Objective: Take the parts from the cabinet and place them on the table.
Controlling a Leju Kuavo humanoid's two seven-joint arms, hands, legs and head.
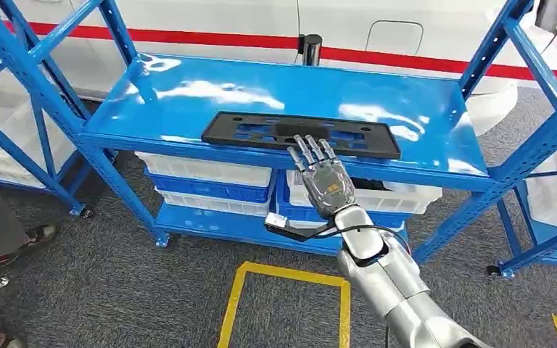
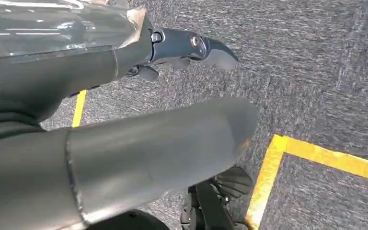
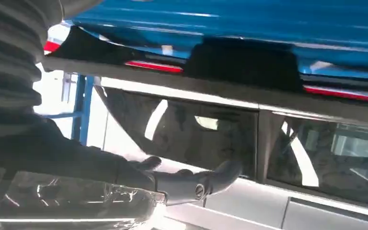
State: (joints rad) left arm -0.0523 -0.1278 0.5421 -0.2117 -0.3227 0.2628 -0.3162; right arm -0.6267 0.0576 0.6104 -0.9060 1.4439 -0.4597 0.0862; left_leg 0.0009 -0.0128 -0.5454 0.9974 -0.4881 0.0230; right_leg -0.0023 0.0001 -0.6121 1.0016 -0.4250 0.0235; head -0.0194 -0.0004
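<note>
Black plastic part (image 1: pixel 301 135): flat at front edge of blue shelf (image 1: pixel 188 94). Right hand (image 1: pixel 322 179): spread, empty, fingertips just at part's near edge. Left hand (image 2: pixel 124 158): hanging over floor, closure indeterminable. Advised: reach farther over, clasp front rim, lift level.

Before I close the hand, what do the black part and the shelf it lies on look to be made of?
The black part: probably moulded plastic, matt, with cut-out slots and hardly any glare. The shelf: likely painted sheet metal, glossy blue, with bright light reflections across its top and bolted angle posts. The right hand reaches toward the part's near edge, fingers spread; whether they touch it is unclear.
</note>
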